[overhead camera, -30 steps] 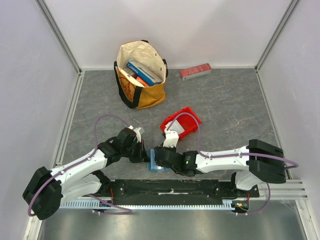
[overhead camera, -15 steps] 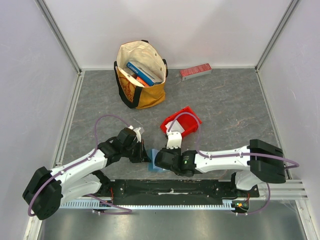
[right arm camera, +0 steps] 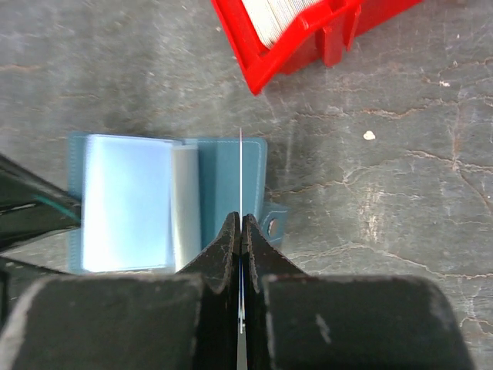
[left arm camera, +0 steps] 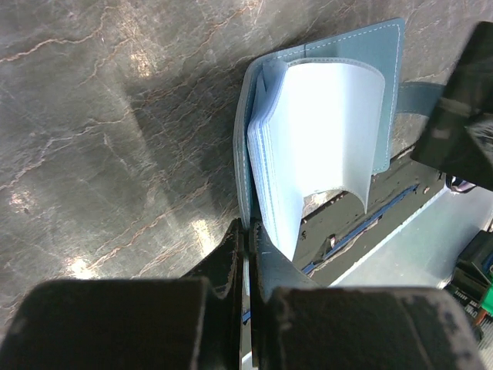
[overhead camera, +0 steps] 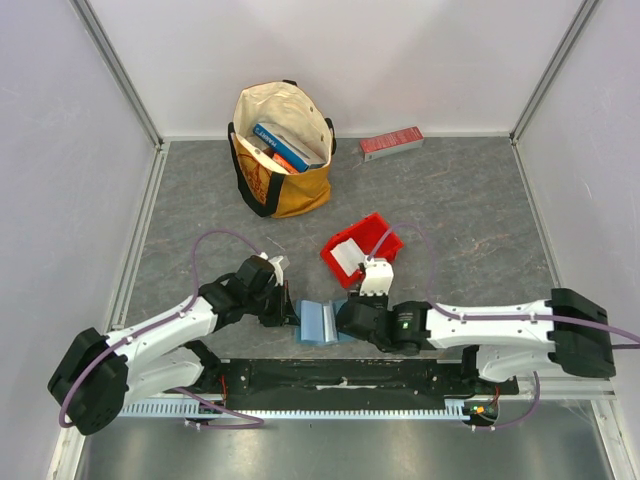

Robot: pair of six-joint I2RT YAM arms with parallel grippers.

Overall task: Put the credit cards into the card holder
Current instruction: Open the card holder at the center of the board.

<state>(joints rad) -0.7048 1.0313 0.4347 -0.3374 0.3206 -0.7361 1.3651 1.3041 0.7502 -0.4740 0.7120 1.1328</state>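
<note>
- Top view: the left gripper (overhead camera: 291,313) is clamped on the left edge of the card holder (overhead camera: 318,323), which lies open on the grey stone-look table (overhead camera: 470,220) between the two arms. The right gripper (overhead camera: 342,318) is closed too, at the holder's other side.
- Same view: spare cards (overhead camera: 346,255), white, lie in the red bin (overhead camera: 389,237) just behind the holder.
- Left wrist: the fingers (left arm camera: 229,254) pinch the teal cover at its edge. The cover is stitched and leather-like. Inside, a stack of clear bluish sleeves (left arm camera: 323,131) bows upward. We judge them soft, springy and slick, so the cover needs pinning just where it is pinned.
- Right wrist: the jaws are shut on one card (right arm camera: 240,166), seen edge-on as a thin white line above the holder's right half. A small tab (right arm camera: 271,225) with a snap sticks out beside the fingertips.
- Handling, as we judge it: the card is light, stiff and smooth, and apt to slip or pivot. It is best held by a short edge, leaving the leading edge free for a sleeve mouth.
</note>
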